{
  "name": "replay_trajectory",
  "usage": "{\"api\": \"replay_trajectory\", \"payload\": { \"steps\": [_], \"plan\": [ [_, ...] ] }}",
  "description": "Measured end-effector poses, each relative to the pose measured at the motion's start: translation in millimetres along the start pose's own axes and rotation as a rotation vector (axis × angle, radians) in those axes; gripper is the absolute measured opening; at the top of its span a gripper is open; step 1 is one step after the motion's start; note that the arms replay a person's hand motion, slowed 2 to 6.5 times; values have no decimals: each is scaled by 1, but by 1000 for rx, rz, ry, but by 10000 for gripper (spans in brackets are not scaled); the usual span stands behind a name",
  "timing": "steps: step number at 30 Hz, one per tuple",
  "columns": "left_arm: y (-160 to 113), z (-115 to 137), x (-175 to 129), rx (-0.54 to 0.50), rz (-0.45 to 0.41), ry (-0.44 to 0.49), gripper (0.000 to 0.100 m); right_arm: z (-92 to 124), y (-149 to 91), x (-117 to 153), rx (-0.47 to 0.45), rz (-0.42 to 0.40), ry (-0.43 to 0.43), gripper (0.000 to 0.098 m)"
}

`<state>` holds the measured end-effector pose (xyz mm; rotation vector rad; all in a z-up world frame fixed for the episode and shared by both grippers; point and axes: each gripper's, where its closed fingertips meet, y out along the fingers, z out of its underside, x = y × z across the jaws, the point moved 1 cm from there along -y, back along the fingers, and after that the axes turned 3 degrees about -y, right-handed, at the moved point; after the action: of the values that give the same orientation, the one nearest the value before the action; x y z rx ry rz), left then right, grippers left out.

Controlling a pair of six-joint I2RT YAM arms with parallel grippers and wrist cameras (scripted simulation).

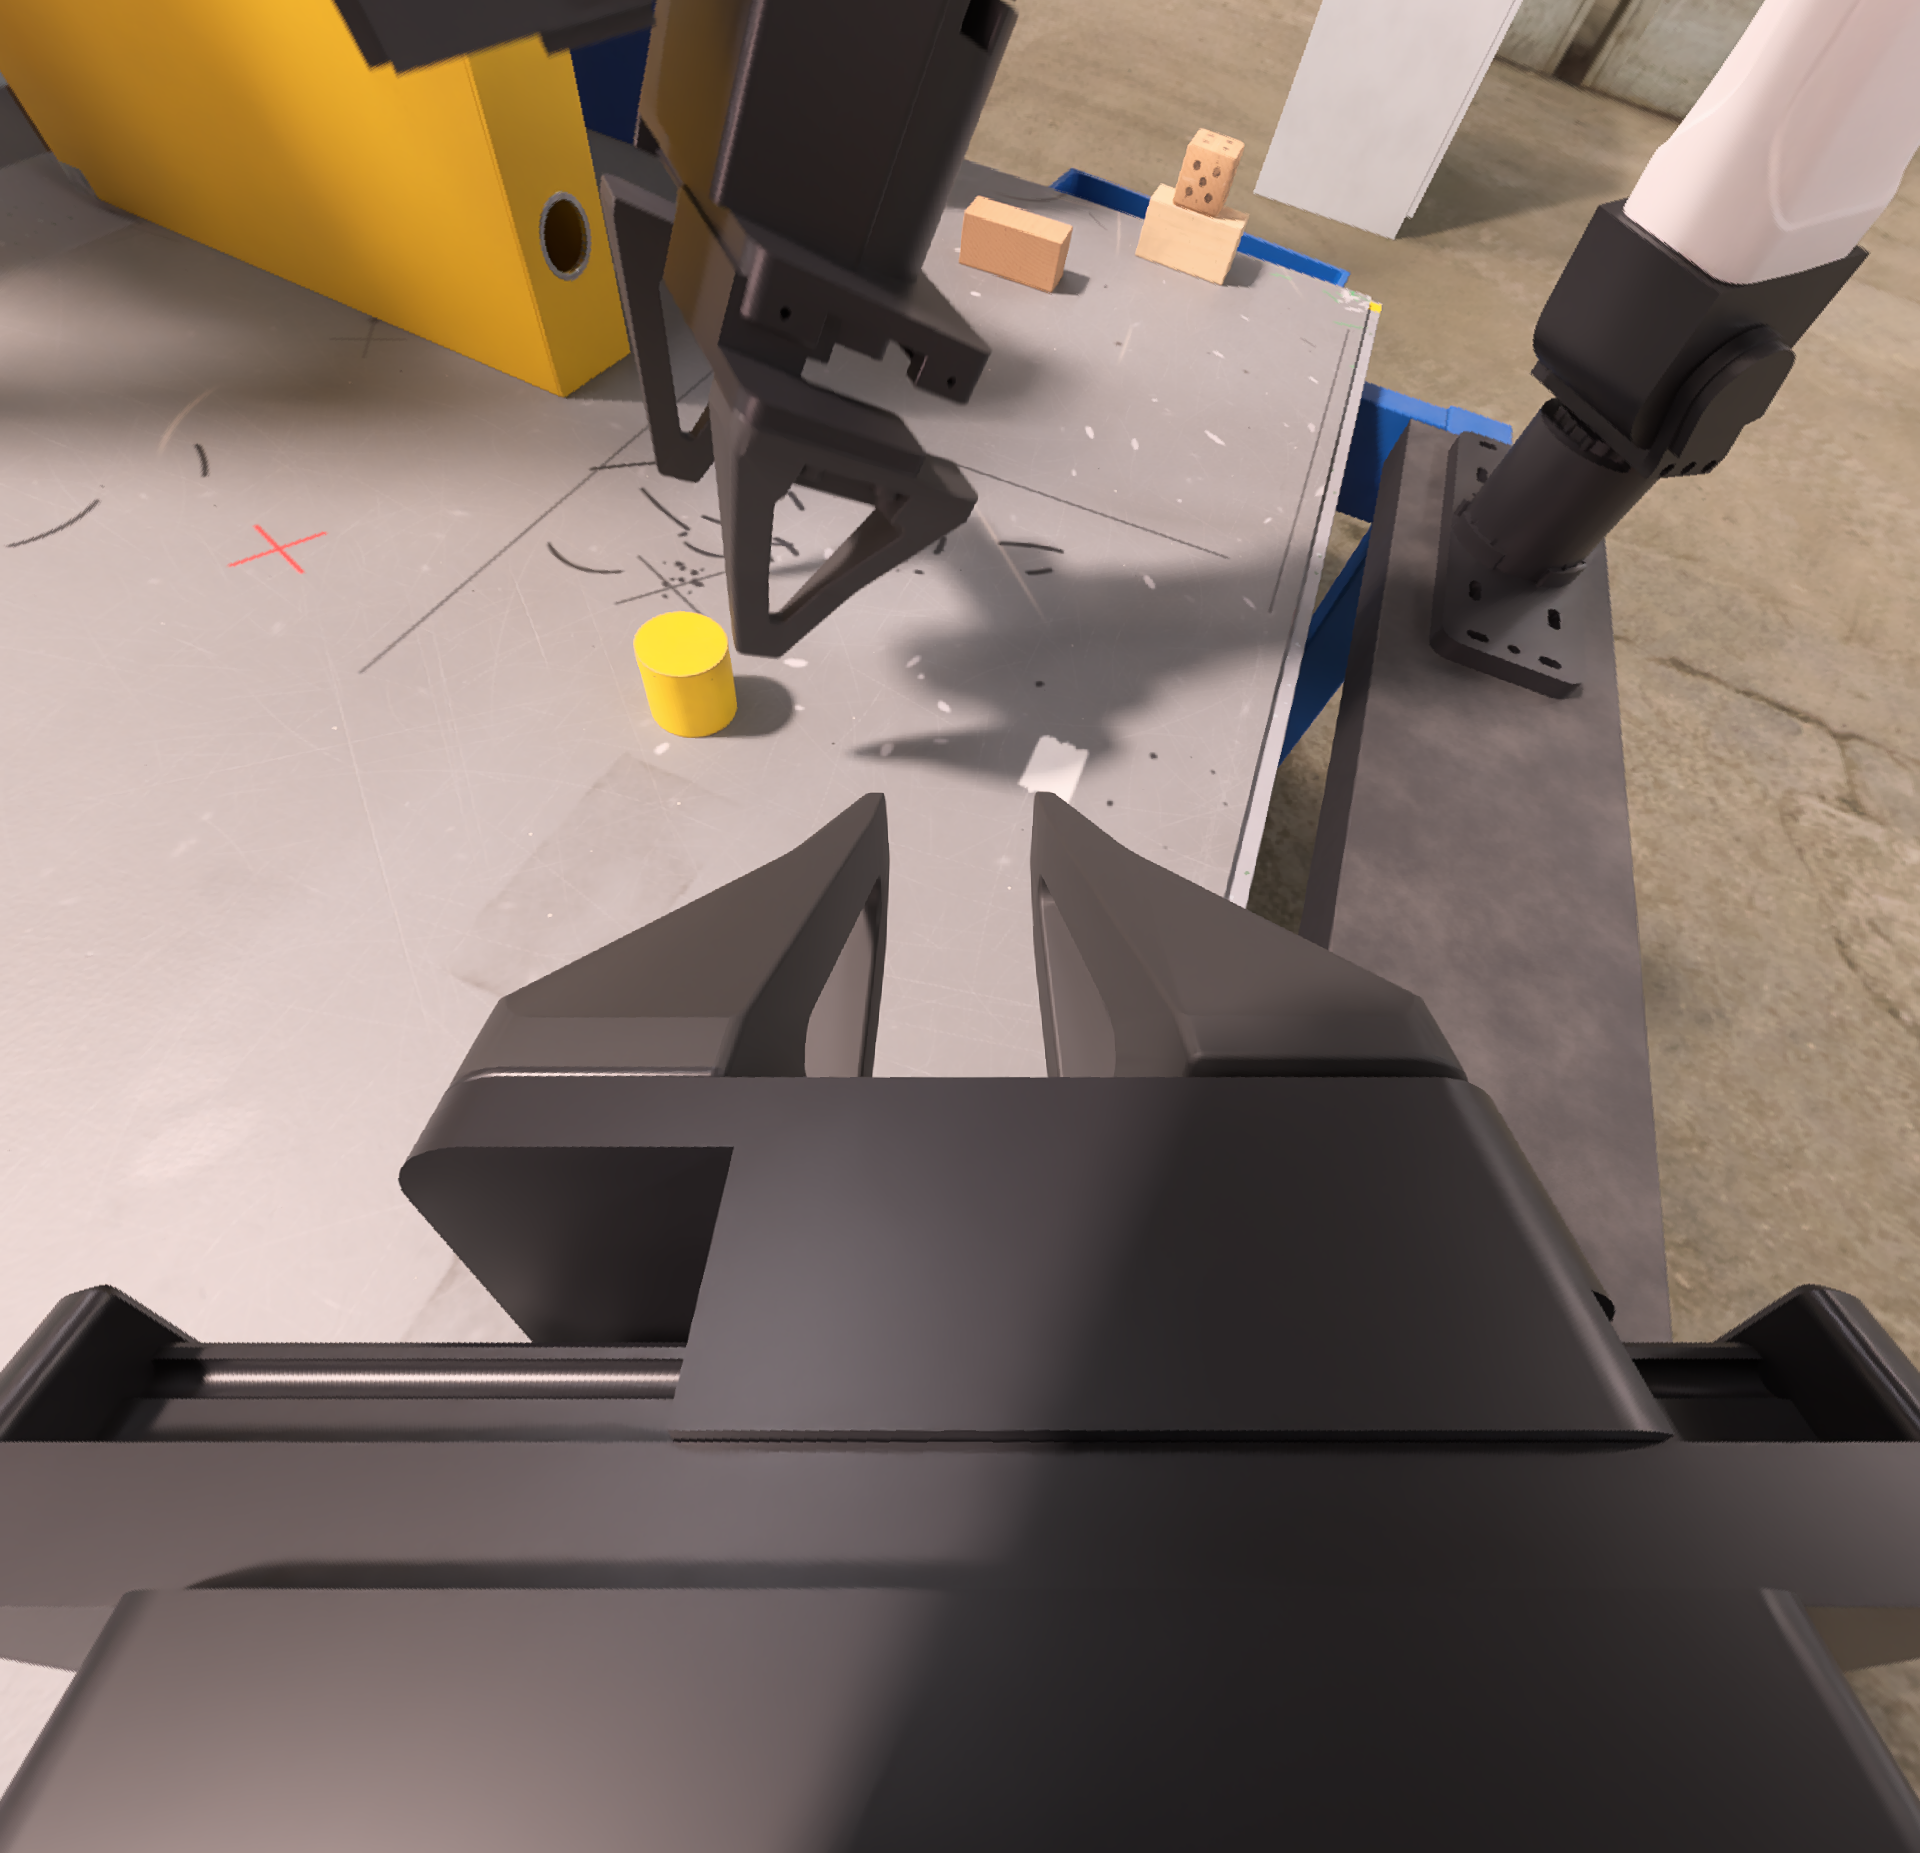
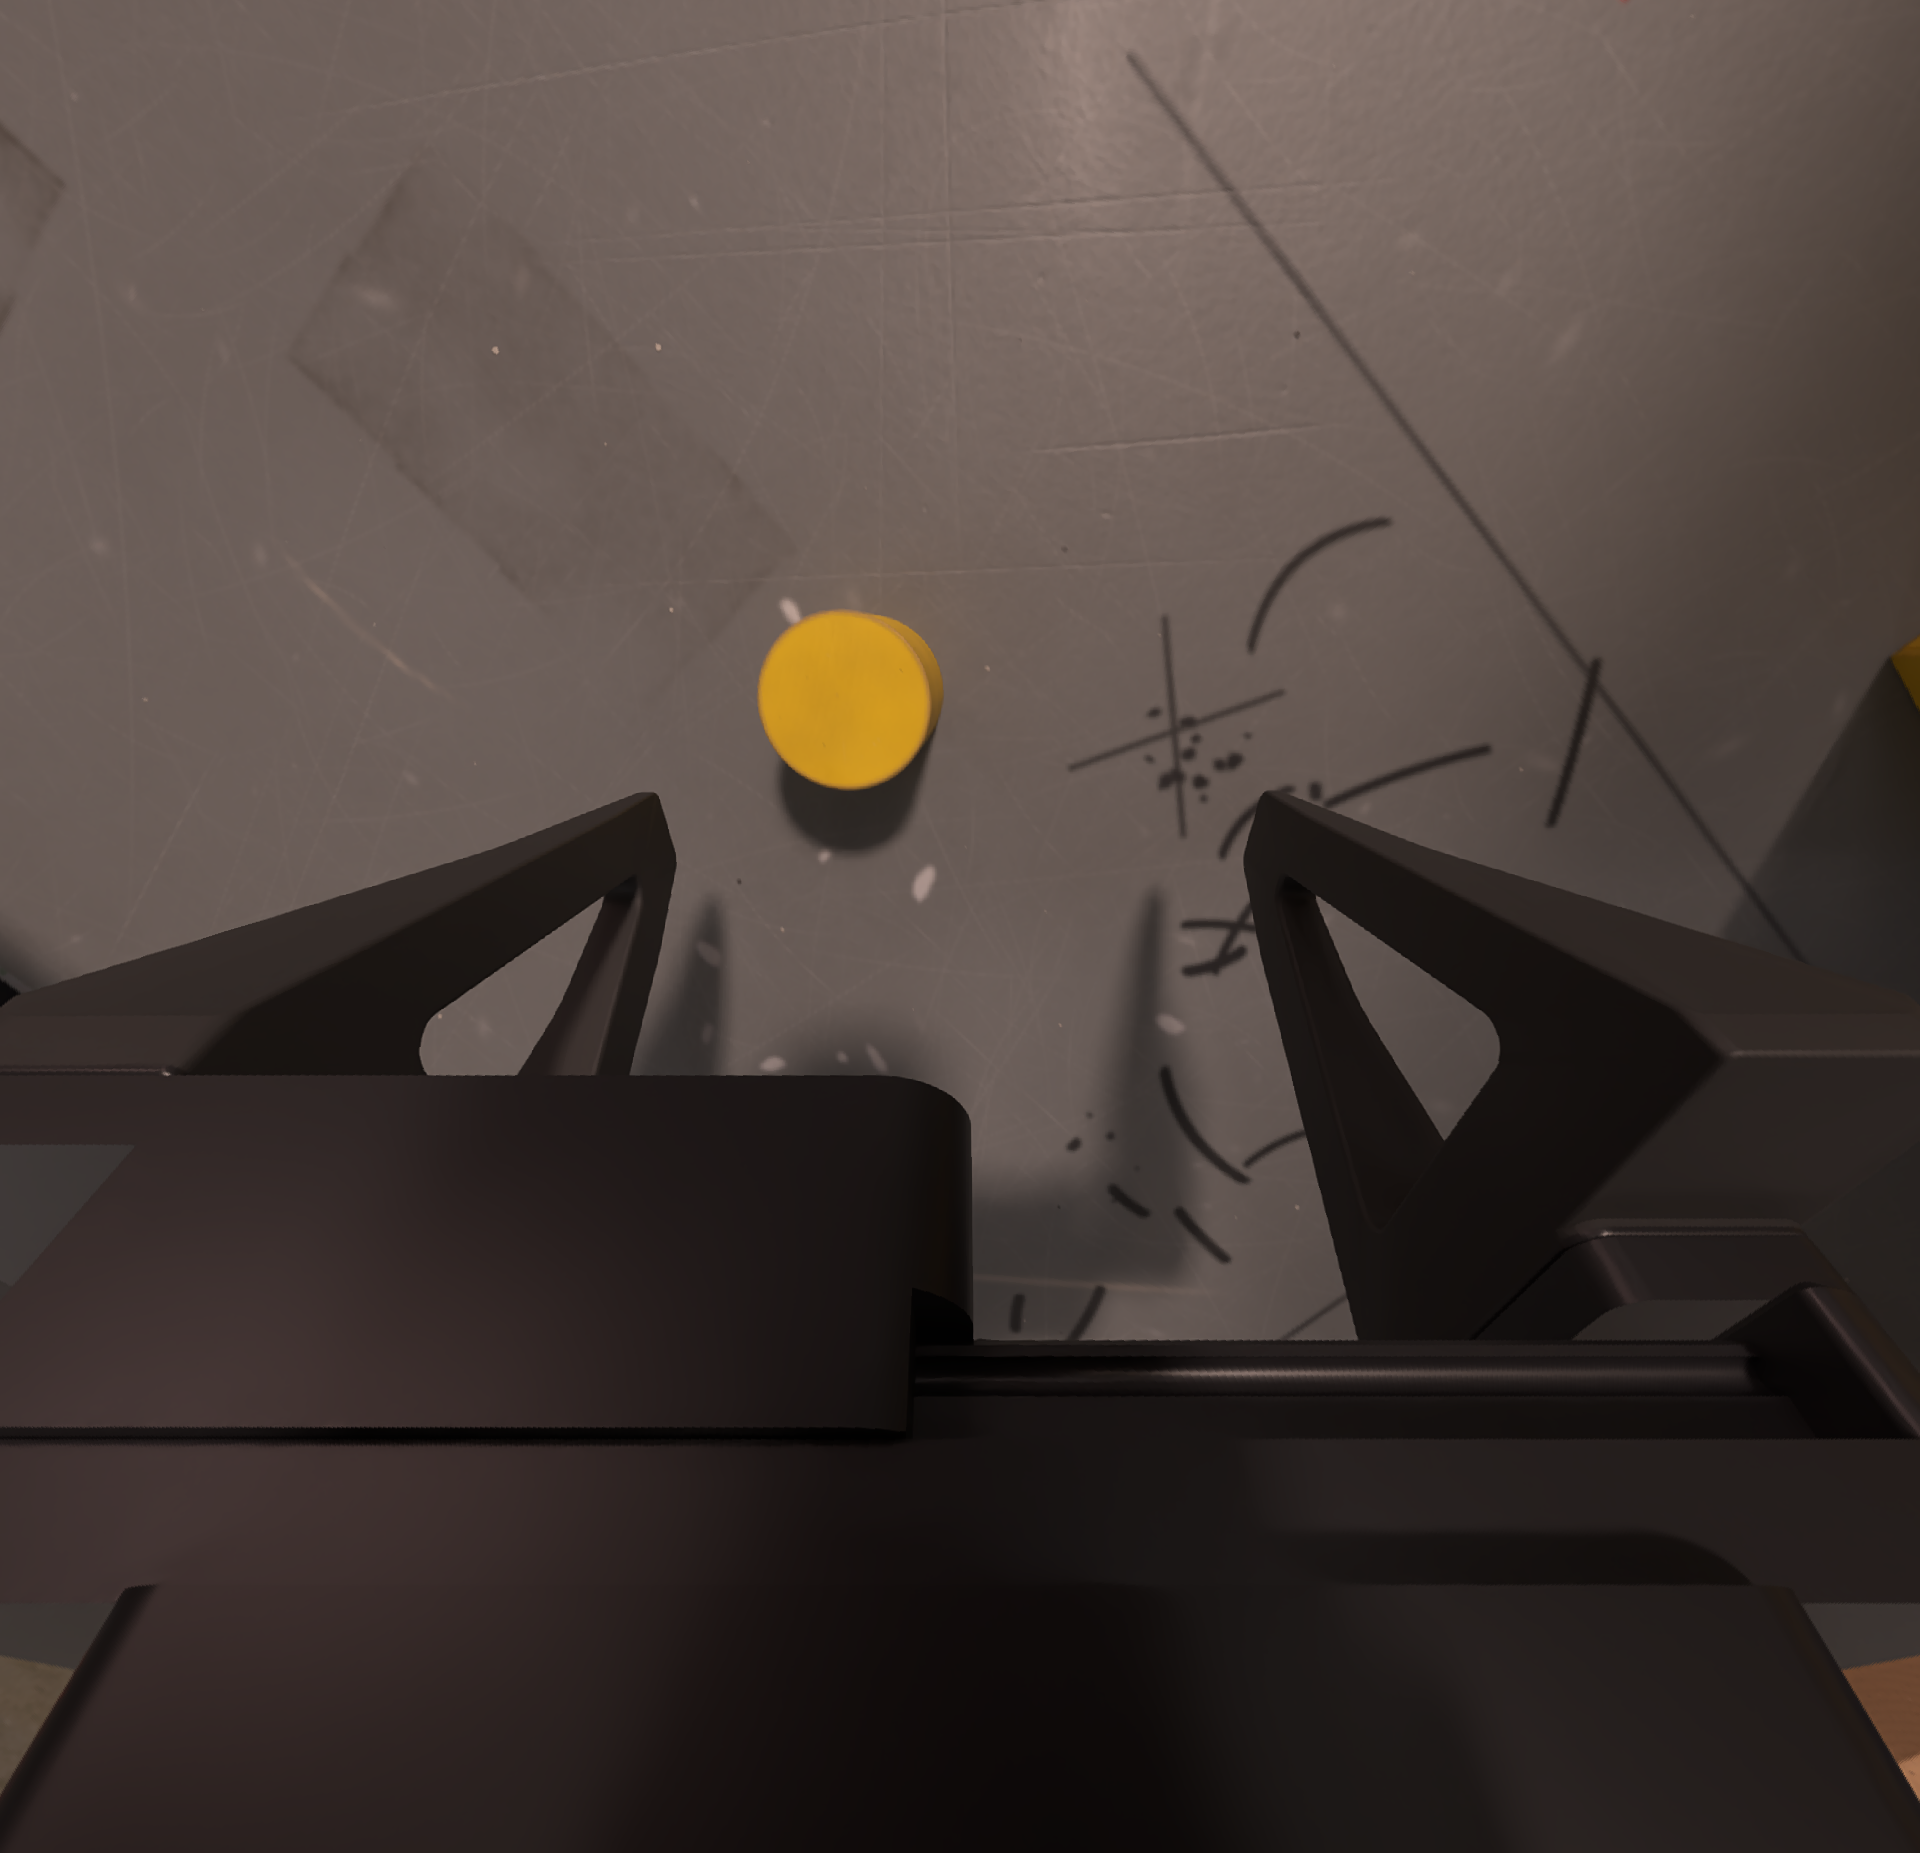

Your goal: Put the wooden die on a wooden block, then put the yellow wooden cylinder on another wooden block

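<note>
On the grey scratched surface (image 1: 312,868), from left to right: a large yellow ring binder (image 1: 312,141), one short yellow wooden cylinder (image 1: 684,673) standing upright, then the right claw (image 1: 758,567), spread wide and empty, hanging just beside it. The left claw (image 1: 958,816) is narrowly parted, empty. Far right: two wooden blocks, one reddish-brown block (image 1: 1013,243) bare, one pale block (image 1: 1190,234) carrying the single dotted wooden die (image 1: 1208,172). The cylinder looks light, rigid, smooth; gripping across its curved sides seems best.

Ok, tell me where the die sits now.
In the left wrist view, the die sits atop the pale block at the table's far edge, right of the brown block.
</note>
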<state>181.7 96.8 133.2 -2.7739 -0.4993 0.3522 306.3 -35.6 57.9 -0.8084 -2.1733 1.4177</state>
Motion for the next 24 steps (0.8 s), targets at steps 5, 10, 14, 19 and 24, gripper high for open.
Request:
{"api": "replay_trajectory", "payload": {
  "steps": [5,10,14,19,24],
  "plan": [
    [-2,-2,0,-10,0,3,232,-6,13,5,25,37,-23,940],
    [-3,-4,-1,-21,14,2,232,-8,23,7,49,69,-36,914],
    [-4,-6,-2,-29,23,3,232,-8,30,10,66,73,-39,886],
    [-5,-8,-2,-38,25,3,230,-7,36,11,86,86,-41,842],
    [-7,-10,-1,-48,23,6,230,-6,38,11,89,96,-43,739]
  ]
}}
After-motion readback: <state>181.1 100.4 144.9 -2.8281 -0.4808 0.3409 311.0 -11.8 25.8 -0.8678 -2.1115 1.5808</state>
